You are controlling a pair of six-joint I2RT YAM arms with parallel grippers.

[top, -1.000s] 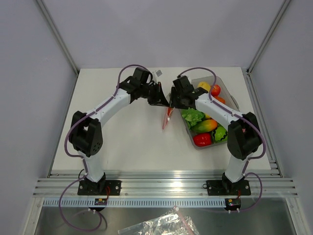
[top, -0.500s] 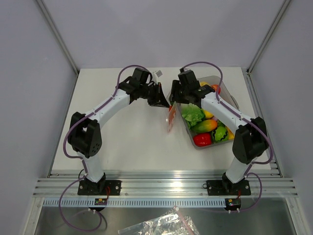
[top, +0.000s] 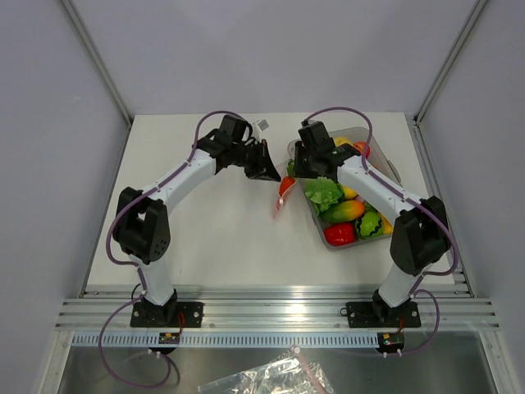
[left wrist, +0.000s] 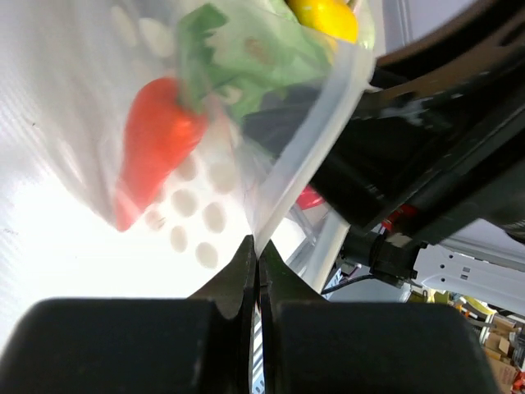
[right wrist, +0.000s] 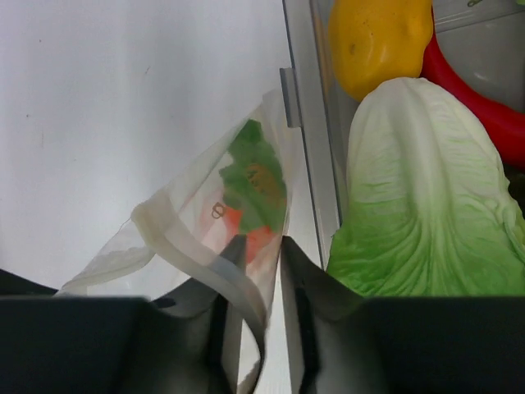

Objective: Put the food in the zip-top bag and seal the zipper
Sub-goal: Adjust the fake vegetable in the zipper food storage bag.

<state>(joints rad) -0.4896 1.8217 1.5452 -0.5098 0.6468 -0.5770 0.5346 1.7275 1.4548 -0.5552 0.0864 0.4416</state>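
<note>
Our left claw is pressed together. It pinches the zipper of the zip-top bag right at its tips, and the bag hangs from them toward the table. Our right claw sits just right of it with its fingers narrowly apart. The same pale strip runs between them, and we cannot tell whether they grip it. Inside the bag, just beyond both claws, lies the long red-orange piece with its green top. Right of the bag, the clear bin holds the green lettuce and a yellow piece.
</note>
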